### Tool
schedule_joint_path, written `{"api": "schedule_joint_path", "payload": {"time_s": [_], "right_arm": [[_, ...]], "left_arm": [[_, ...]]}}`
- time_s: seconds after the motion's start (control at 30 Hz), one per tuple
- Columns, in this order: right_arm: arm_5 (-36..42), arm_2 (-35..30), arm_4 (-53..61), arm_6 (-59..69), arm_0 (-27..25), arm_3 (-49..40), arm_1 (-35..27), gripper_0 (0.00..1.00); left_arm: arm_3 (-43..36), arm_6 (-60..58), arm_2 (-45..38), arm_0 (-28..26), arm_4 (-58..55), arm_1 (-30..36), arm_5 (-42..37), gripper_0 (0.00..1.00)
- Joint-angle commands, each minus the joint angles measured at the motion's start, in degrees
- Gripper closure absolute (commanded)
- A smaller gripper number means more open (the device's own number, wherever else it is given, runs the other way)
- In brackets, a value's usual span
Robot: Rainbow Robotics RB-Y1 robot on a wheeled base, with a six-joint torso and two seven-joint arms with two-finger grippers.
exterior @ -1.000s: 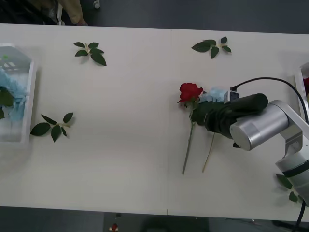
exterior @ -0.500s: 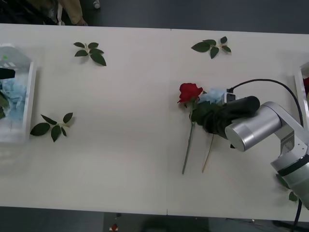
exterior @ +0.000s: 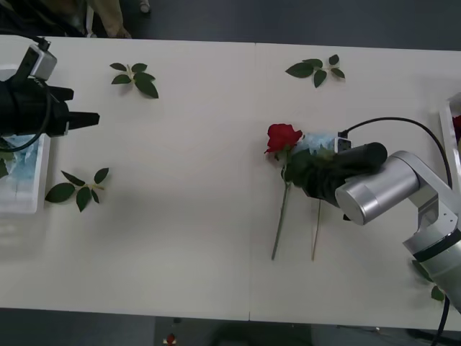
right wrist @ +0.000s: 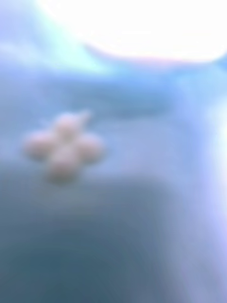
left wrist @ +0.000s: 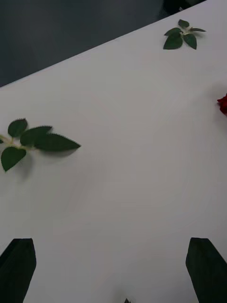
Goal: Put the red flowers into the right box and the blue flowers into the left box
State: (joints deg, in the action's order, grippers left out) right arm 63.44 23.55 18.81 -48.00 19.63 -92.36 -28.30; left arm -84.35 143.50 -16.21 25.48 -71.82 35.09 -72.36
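Observation:
A red flower (exterior: pixel 283 137) lies right of the table's middle, its stem running toward the front edge. Beside it lies a blue flower (exterior: pixel 323 140), and my right gripper (exterior: pixel 307 170) is down on its leaves. Pale-blue petals (right wrist: pixel 113 213) press close up to the camera in the right wrist view. Another blue flower (exterior: pixel 18 162) lies in the left box (exterior: pixel 39 194) at the table's left edge. My left gripper (exterior: pixel 78 106) hovers over that box, open and holding nothing; its black fingers (left wrist: pixel 205 267) stand wide apart. An edge of the right box (exterior: pixel 448 119) shows at far right.
Loose green leaf sprigs lie on the white table: one at back left (exterior: pixel 135 76) (left wrist: pixel 33 142), one at back right (exterior: pixel 317 70) (left wrist: pixel 182 35), one beside the left box (exterior: pixel 79 189), one by the right arm's base (exterior: pixel 430 277). The rose's edge (left wrist: pixel 222 105) shows too.
My left arm has come into view over the left box, reaching rightward. The blue flower's stem has swung to lie nearly straight toward the front edge. The right arm has barely shifted.

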Motion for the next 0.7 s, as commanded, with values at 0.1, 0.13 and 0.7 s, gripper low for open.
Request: {"api": "schedule_joint_path", "payload": {"time_s": [0.1, 0.13, 0.7], "right_arm": [[-0.25, -1.23, 0.61, 1.77, 0.67, -0.98, 1.14, 1.00], [-0.25, -1.58, 1.31, 1.77, 0.59, -1.24, 1.14, 1.00], [3.44, -14.15, 22.67, -1.83, -5.65, -20.49, -6.94, 1.00]], "left_arm": [[-19.10, -7.01, 0.22, -4.82, 13.11, -8.64, 0.03, 0.07], [-21.82, -8.59, 0.39, -6.05, 15.22, -10.04, 0.03, 0.07], [-45.64, -21.95, 17.27, -26.88, 13.37, -4.15, 18.40, 0.07]]}}
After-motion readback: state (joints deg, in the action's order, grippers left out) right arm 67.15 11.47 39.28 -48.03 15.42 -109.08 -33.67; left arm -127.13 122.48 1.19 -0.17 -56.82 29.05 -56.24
